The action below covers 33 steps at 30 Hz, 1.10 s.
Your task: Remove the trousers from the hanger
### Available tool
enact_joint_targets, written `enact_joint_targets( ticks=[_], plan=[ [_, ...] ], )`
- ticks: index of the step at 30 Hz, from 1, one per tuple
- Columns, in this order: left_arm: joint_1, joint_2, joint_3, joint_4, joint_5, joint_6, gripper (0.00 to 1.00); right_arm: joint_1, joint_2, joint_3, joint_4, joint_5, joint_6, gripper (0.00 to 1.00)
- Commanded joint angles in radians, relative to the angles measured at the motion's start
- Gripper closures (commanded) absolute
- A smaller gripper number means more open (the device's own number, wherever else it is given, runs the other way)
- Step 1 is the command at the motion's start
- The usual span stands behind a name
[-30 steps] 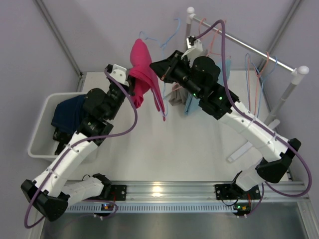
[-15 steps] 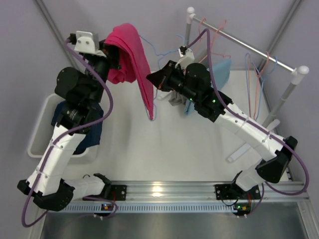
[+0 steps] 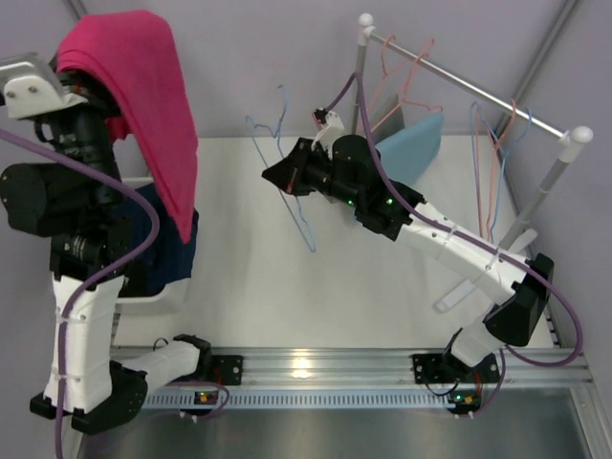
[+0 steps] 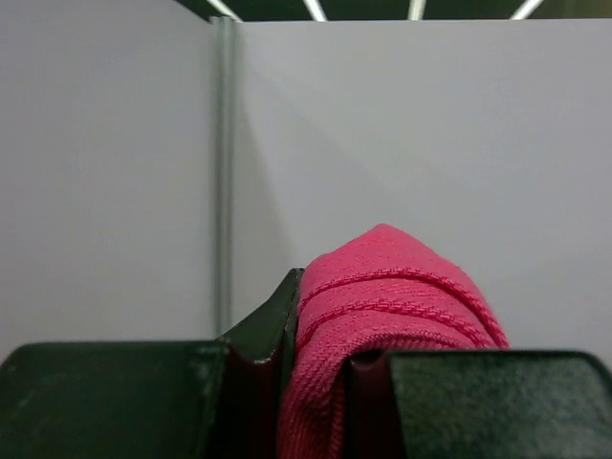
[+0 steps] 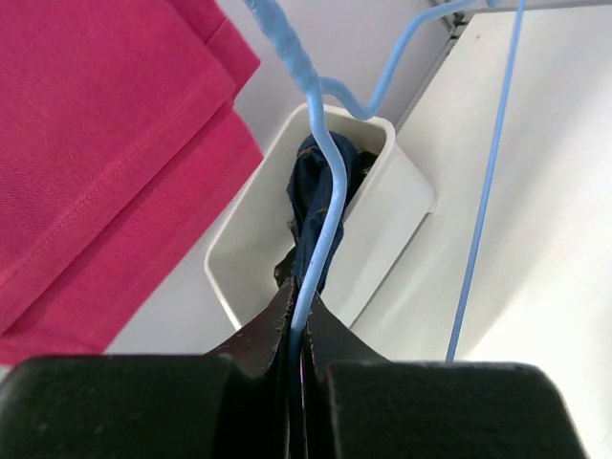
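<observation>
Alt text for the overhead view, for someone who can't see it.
The left gripper holds magenta trousers high over a white bin containing navy trousers; the right gripper grips a bare blue hanger above the table.

Enclosed by plain pale grey walls [image 3: 239, 57]. White counter [image 3: 287, 296] in the middle, aluminium rail [image 3: 316, 361] along its near edge, white clothes rack [image 3: 497, 99] far right. Overhead, strip lights [image 4: 316, 8].

Bright even light, soft shadows
</observation>
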Motion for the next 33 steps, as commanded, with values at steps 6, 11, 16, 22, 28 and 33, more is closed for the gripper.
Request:
enact_joint_targets(
  ticks=[6, 11, 16, 22, 28, 33],
  plan=[
    [0.32, -0.293, -0.201, 0.217, -0.114, 0.157, 1.0, 0.045, 0.0, 0.078, 0.087, -0.071, -0.022, 1.0],
    [0.449, -0.446, -0.417, 0.218, -0.206, 0.236, 1.0, 0.046, 0.01, 0.104, 0.076, -0.114, -0.012, 1.0],
    [0.549, -0.554, -0.635, 0.226, -0.279, 0.319, 1.0, 0.046, 0.006, 0.122, 0.072, -0.148, -0.005, 1.0],
    [0.57, -0.594, -0.924, 0.347, -0.362, 0.45, 1.0, 0.045, 0.013, 0.154, 0.059, -0.175, -0.007, 1.0],
    [0.57, -0.426, -1.056, 0.393, -0.289, 0.329, 1.0, 0.04, -0.006, 0.187, 0.05, -0.163, -0.033, 1.0],
    [0.57, -0.215, -1.012, 0.351, -0.145, 0.139, 1.0, 0.007, -0.055, 0.203, 0.012, -0.138, -0.079, 1.0]
  ],
)
